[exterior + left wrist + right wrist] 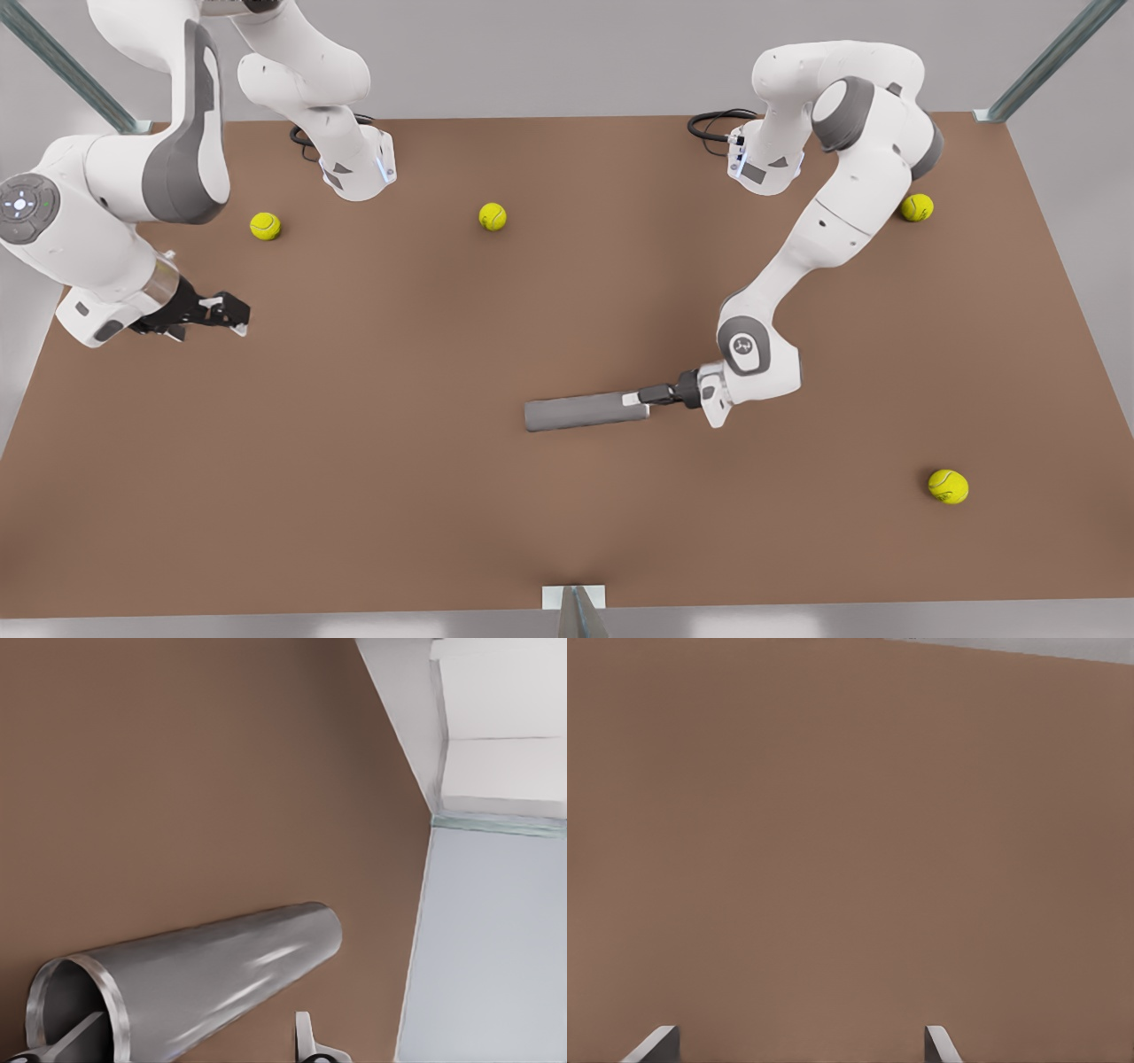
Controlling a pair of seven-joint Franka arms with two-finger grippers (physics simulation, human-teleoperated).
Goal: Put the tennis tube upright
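Tennis tube (585, 413) lies flat on its side on the brown tabletop (399, 372), a little toward the front view's right of centre, long axis running nearly across that view. Dark grey wall, lighter silvery rim visible at the open end in the left wrist view (190, 979).

Left hand (640, 398) sits at the tube's end nearest the front view's right, low over the tabletop, reaching in almost level from the white arm based at the far right. Open around the tube's rim, not yet grasping: in the left wrist view one finger (84, 1038) shows inside the open mouth, the other (304, 1041) outside the wall, so the wall sits unpinched between them.

Right hand (232, 312) hangs near the front view's left edge, well apart from the tube, waiting above bare tabletop. Released, fingers spread wide; both fingertips (656, 1045) show far apart in the right wrist view with only brown surface between.

Four yellow tennis balls scattered about, none touching the tube: one (265, 226) near the far left, one (493, 216) toward the far middle, one (917, 207) at the far right just beside the left arm's elbow, one (948, 486) nearer the front on the right.
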